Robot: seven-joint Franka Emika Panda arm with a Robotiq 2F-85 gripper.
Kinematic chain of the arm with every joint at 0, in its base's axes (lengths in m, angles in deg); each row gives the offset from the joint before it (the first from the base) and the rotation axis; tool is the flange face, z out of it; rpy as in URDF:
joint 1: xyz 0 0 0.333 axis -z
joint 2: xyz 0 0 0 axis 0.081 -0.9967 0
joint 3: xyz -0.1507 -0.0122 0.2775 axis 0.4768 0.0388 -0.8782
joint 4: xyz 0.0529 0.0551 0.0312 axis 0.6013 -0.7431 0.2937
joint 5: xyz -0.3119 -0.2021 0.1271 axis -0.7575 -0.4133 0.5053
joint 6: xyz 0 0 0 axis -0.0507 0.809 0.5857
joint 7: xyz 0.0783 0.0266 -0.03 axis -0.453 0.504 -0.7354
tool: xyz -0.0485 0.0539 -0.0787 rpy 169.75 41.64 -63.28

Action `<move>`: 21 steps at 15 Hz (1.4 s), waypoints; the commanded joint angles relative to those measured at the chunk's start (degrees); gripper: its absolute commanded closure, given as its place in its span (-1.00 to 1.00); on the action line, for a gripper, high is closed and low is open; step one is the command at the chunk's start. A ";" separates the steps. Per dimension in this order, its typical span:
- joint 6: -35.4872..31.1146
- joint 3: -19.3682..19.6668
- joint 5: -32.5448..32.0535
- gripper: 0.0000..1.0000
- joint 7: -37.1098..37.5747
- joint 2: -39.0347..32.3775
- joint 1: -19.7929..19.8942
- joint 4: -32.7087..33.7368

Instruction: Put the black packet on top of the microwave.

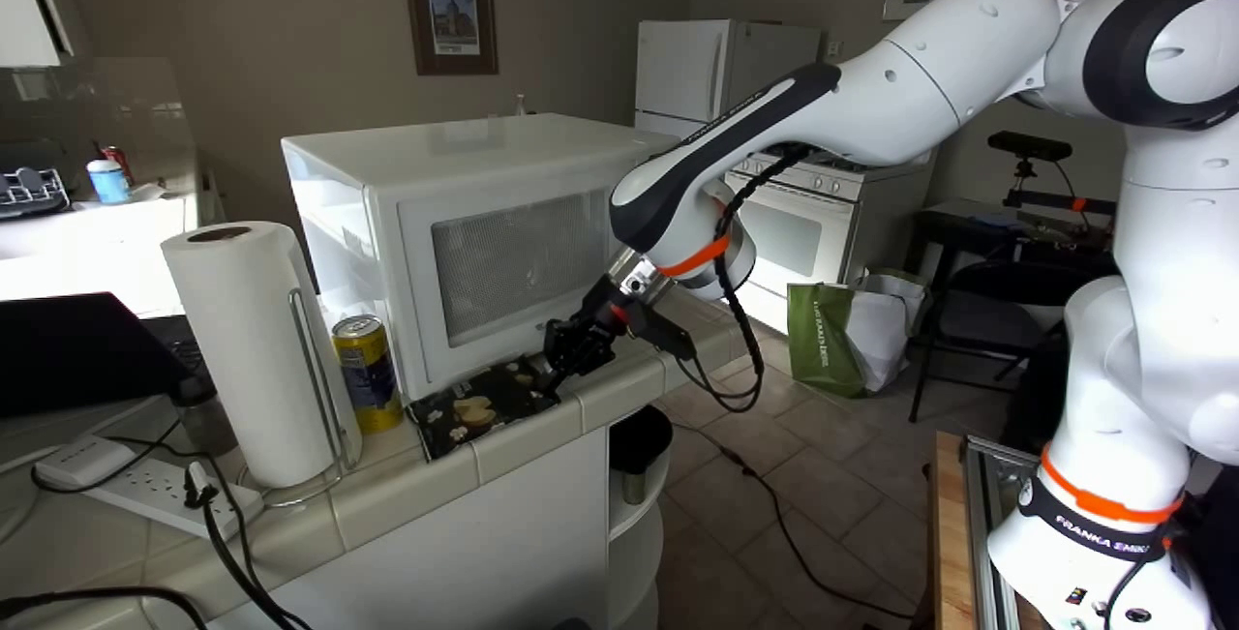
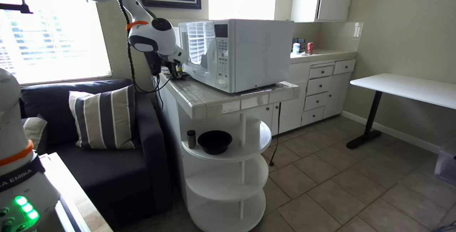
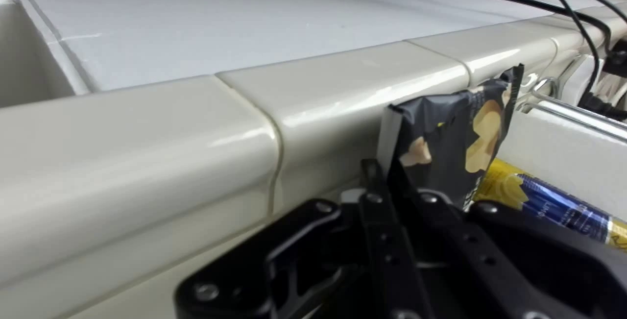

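The black packet [image 1: 479, 409] with light, yellowish markings is low over the counter's front edge, just before the microwave. I cannot tell whether it rests fully on the tiles. It also shows in the wrist view [image 3: 448, 137]. My gripper [image 1: 554, 380] is at the packet's near end. In the wrist view its fingertips [image 3: 386, 174] are close together, with the packet's edge pinched between them. The gripper also shows in an exterior view [image 2: 175, 72], where the packet is too small and dark to make out well. The white microwave [image 1: 484, 154] stands on the counter; it also shows here [image 2: 262, 55].
A yellow can [image 1: 368, 374] and a paper towel roll [image 1: 254, 349] stand left of the packet. A power strip [image 1: 160, 490] with cables lies to the left of them. The tiled counter edge [image 1: 528, 436] runs below the packet. A corner shelf [image 2: 228, 182] holds a black bowl [image 2: 214, 142].
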 commanded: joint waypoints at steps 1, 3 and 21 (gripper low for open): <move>0.93 -0.50 1.90 1.00 -0.09 2.10 0.18 -1.44; 2.07 -0.78 2.22 1.00 0.37 4.29 0.16 -2.69; 16.84 -4.38 -5.04 1.00 11.02 41.79 4.15 -14.78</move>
